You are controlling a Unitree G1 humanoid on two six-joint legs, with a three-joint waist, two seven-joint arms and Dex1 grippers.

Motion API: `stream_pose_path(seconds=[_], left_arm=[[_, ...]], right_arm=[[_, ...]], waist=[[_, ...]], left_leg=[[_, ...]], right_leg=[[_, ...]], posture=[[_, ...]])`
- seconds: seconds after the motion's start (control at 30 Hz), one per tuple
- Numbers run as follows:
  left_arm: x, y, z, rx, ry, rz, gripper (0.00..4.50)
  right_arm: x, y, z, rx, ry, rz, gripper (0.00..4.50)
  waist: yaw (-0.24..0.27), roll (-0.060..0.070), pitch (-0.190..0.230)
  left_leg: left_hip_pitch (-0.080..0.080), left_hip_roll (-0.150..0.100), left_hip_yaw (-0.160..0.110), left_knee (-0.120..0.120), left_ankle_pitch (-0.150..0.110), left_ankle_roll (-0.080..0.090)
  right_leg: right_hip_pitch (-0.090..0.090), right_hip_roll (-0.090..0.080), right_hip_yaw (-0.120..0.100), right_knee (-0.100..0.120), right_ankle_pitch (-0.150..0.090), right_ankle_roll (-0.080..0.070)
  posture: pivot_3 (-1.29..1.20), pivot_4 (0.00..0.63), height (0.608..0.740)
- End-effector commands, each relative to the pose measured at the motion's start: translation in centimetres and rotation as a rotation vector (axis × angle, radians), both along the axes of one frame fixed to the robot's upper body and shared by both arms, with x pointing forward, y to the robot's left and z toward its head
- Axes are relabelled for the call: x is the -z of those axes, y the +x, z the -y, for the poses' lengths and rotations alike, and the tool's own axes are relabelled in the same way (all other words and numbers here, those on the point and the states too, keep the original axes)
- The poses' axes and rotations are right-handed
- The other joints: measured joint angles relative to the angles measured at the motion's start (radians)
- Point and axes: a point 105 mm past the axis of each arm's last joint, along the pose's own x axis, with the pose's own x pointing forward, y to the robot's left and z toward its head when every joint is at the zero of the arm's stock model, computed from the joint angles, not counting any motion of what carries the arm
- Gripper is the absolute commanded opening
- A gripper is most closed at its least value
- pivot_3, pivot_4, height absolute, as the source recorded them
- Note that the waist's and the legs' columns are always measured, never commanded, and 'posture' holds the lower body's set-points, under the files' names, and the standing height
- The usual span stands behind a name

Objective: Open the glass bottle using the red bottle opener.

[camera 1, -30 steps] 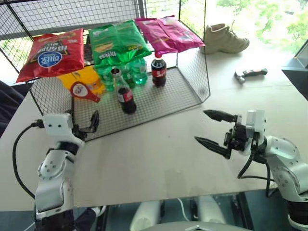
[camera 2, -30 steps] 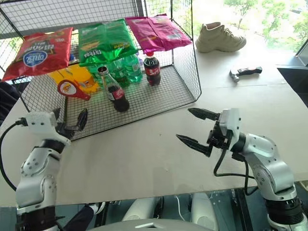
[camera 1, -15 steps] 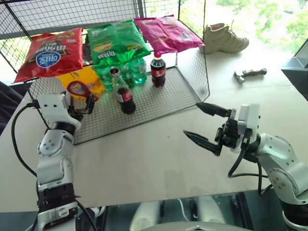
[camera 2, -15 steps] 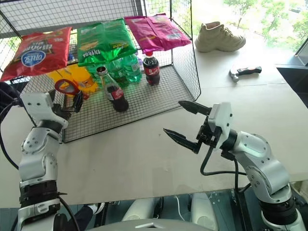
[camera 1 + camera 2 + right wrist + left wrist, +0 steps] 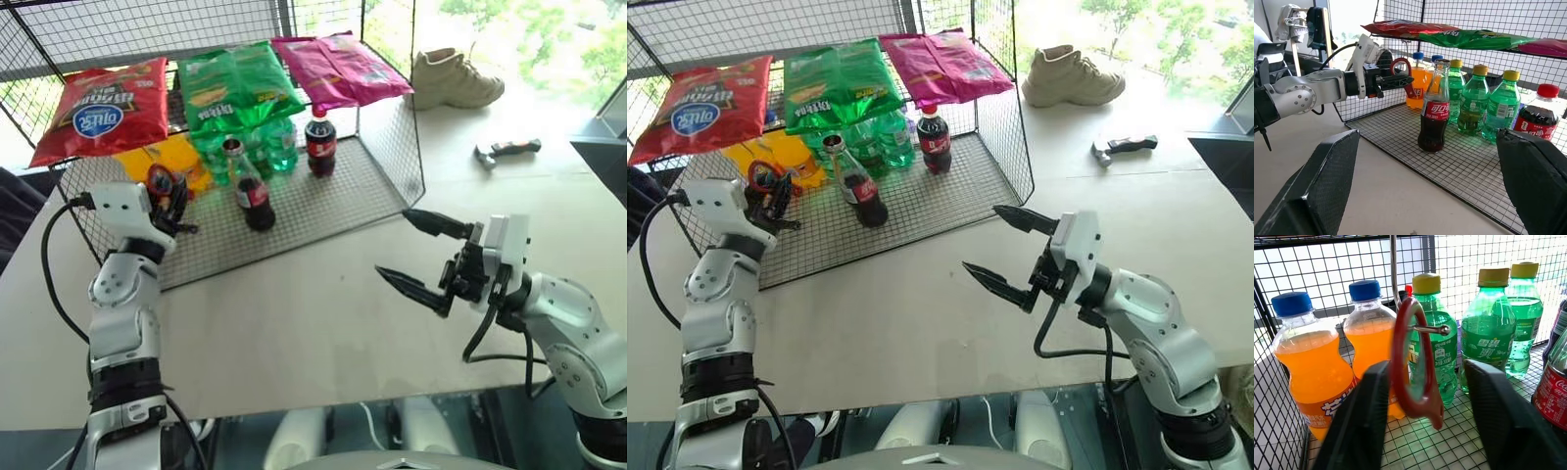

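Observation:
The glass bottle point(image 5: 253, 191) stands upright on the wire rack's floor point(image 5: 323, 196), with dark liquid, a red label and a narrow neck. The red bottle opener point(image 5: 1415, 367) hangs by its ring from a metal hook point(image 5: 1432, 329) at the rack's left side, in front of the orange bottles. My left gripper point(image 5: 174, 201) has its fingers on either side of the opener; one pad point(image 5: 1376, 396) touches its edge and a narrow gap shows at the other. My right gripper point(image 5: 394, 243) hangs open and empty over the table, in front of the rack.
Chip bags point(image 5: 235, 83) lie on the rack's top shelf. Orange soda bottles point(image 5: 1317, 367), green bottles point(image 5: 1493, 328) and a plastic cola bottle point(image 5: 322, 142) stand behind the glass bottle. A shoe point(image 5: 456, 78) and a small hammer point(image 5: 509, 150) lie on the table point(image 5: 294, 313) at the far right.
My left gripper rose and went forward to the hanging opener, and its fingers narrowed around it. The right gripper stayed open and about where it was.

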Motion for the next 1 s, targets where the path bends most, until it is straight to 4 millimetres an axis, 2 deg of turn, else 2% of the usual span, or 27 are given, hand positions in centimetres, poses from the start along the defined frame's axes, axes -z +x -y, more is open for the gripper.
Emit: stream_pose_path(seconds=[0.03, 0.07, 0.27, 0.43, 0.57, 0.73, 0.87, 1.0], left_arm=[[-1.0, -0.8, -0.1, 0.001, -0.005, 0.055, 0.23], [-1.0, -1.0, -0.1, -0.004, -0.015, 0.058, 0.04], [-1.4, -2.4, 0.1, -0.029, -0.079, 0.083, 0.04], [-3.4, -3.6, 0.9, 0.014, -0.309, 0.164, 0.04], [-4.3, -3.7, 1.0, 0.036, -0.406, 0.180, 0.04], [-3.7, -3.8, 1.9, 0.126, -0.490, 0.129, 0.04], [-2.9, -4.2, 3.9, 0.258, -0.534, 0.073, 0.04], [-3.1, -4.0, 4.1, 0.289, -0.592, 0.083, 0.04]], right_arm=[[-0.7, -0.5, 0.0, -0.014, -0.002, 0.045, 4.50], [-0.7, -0.5, 0.0, -0.015, -0.004, 0.044, 4.50], [-0.6, -0.5, 0.1, -0.013, -0.010, 0.041, 4.50], [-0.5, -0.3, -0.1, -0.014, -0.008, 0.037, 4.50], [-0.5, -0.2, -0.1, -0.018, -0.007, 0.038, 4.50], [-0.6, 0.0, -0.1, -0.020, -0.006, 0.038, 4.50], [-0.7, 0.1, 0.0, -0.010, 0.004, 0.030, 4.50], [-0.6, 0.2, -0.1, -0.008, 0.002, 0.029, 4.50]], waist=[[-0.001, 0.000, 0.000], [0.000, 0.000, 0.000], [0.000, -0.001, 0.000], [0.000, -0.003, 0.000], [0.000, -0.003, 0.000], [0.000, -0.003, 0.000], [-0.002, -0.003, 0.000], [0.001, -0.003, 0.000]], left_leg=[[0.000, 0.000, 0.000, 0.000, 0.000, 0.000], [0.000, 0.000, 0.000, 0.000, 0.000, 0.000], [0.000, 0.000, 0.000, 0.000, 0.000, 0.000], [0.000, 0.000, 0.000, 0.001, 0.000, 0.000], [0.000, 0.000, 0.000, 0.001, 0.000, 0.000], [0.001, 0.000, 0.000, 0.001, 0.001, -0.001], [0.001, 0.000, 0.000, 0.001, 0.001, -0.001], [0.001, 0.000, 0.000, 0.001, 0.001, -0.002]], right_leg=[[0.000, 0.000, 0.000, 0.000, 0.000, 0.000], [0.000, 0.000, 0.000, 0.000, 0.000, 0.000], [0.000, 0.000, 0.001, 0.000, 0.000, 0.000], [0.000, 0.000, 0.001, 0.000, 0.000, 0.000], [0.000, 0.000, 0.000, 0.001, 0.000, 0.000], [0.001, 0.001, 0.001, 0.002, 0.000, 0.000], [0.001, 0.001, 0.001, 0.002, 0.000, 0.000], [0.001, 0.001, 0.001, 0.002, 0.000, 0.000]], posture=[[0.00, 0.150, 0.740], [0.00, 0.150, 0.740], [0.00, 0.150, 0.740], [0.00, 0.150, 0.740], [0.00, 0.150, 0.740], [0.00, 0.150, 0.740], [0.00, 0.150, 0.740], [0.00, 0.150, 0.740]])
